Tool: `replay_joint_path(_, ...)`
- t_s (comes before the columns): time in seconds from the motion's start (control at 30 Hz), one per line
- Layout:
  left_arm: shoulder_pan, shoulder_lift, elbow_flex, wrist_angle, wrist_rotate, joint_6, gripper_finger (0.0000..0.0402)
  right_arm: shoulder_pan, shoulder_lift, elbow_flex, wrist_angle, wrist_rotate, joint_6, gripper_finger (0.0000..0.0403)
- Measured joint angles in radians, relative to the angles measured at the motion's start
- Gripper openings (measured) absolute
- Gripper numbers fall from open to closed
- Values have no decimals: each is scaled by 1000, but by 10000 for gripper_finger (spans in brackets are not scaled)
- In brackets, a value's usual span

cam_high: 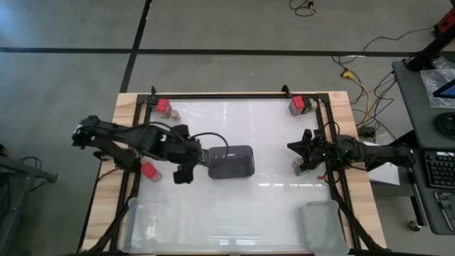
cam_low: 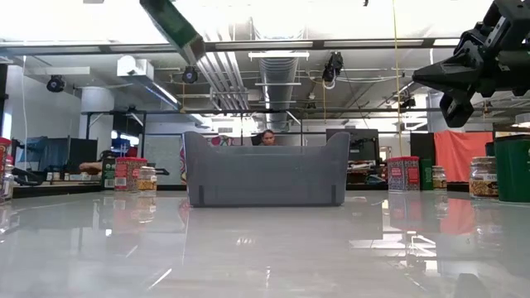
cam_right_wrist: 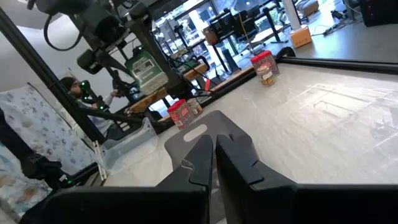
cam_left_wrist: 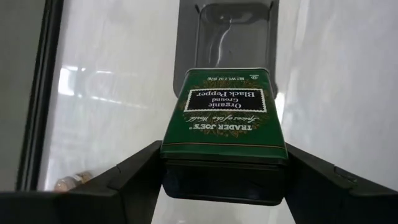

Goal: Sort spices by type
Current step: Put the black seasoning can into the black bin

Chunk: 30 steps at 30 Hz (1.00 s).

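From the far left I am seeing a red spice box standing on the table beside the left arm, with a second red spice box and a small jar sitting at the far-left corner. I am holding the left gripper over the table's left-centre; its fingers are pinching a green black pepper tin by its two sides, just short of the grey holder lying at the table's middle. To the right, a third red spice box is standing at the far-right corner. I am hovering the right gripper near the right edge, with its fingers pressed together on nothing. Two clear bins are resting at the near corners.
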Motion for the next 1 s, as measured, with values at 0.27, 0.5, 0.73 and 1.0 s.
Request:
replay_joint_path(0.27, 97, 114, 3, 89, 80, 117, 263, 0, 0, 0, 0, 0, 0, 13)
replay_joint_path(0.5, 143, 239, 44, 79, 116, 164, 263, 0, 0, 0, 0, 0, 0, 13)
replay_joint_path(0.73, 153, 331, 108, 71, 142, 200, 263, 0, 0, 0, 0, 0, 0, 13)
replay_joint_path(1.0, 165, 405, 112, 93, 187, 200, 263, 0, 0, 0, 0, 0, 0, 13)
